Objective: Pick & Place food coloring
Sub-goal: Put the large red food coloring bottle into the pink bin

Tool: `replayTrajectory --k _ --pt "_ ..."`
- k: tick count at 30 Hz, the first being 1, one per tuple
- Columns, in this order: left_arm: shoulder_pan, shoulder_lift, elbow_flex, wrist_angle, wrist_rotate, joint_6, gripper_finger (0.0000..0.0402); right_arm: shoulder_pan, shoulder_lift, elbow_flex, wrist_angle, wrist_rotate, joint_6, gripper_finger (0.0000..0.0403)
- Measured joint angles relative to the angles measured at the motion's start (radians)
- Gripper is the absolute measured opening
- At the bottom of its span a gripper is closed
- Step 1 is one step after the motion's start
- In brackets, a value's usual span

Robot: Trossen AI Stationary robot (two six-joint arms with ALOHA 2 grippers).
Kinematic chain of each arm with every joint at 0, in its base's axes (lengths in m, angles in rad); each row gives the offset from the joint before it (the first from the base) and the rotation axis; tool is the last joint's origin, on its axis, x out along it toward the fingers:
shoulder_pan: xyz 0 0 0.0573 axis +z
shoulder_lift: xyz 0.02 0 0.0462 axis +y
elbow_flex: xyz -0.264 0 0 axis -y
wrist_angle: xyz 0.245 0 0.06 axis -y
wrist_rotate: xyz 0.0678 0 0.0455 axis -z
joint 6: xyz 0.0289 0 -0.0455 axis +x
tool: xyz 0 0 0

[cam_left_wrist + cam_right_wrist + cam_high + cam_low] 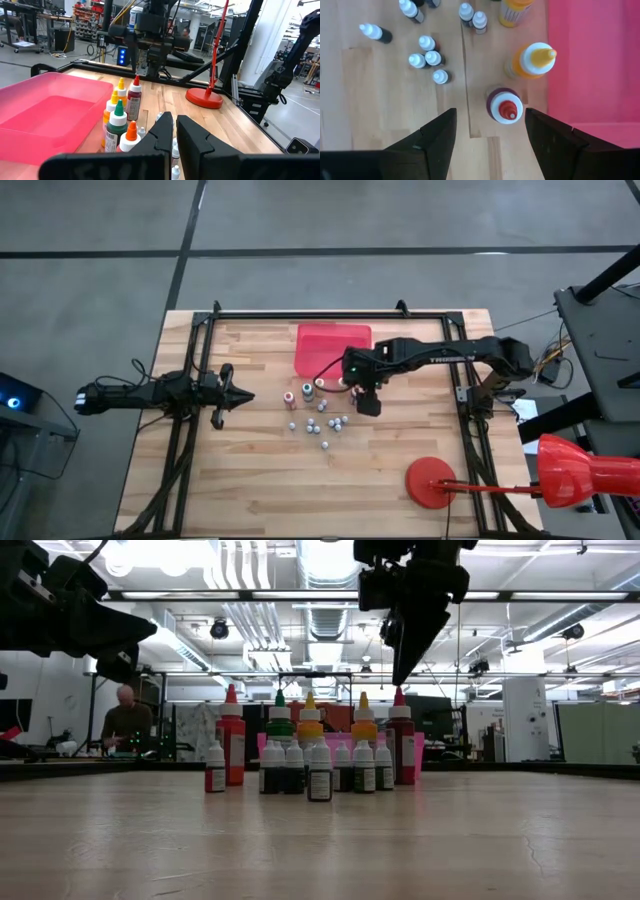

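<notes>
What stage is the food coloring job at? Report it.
Done: nothing visible; the red tray looks empty. In hand: the right pincer hangs open directly above the dark bottle with a red tip, not gripping it. Left: all the food coloring bottles stand on the table. The left pincer waits shut, off to the side.
</notes>
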Motion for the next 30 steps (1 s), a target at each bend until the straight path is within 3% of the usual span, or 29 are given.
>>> replayTrajectory --k 30 --pt "0.0 0.0 0.0 0.0 0.0 0.0 0.0 -0.016 0.104 -0.004 0.023 0.034 -0.031 0.0226"
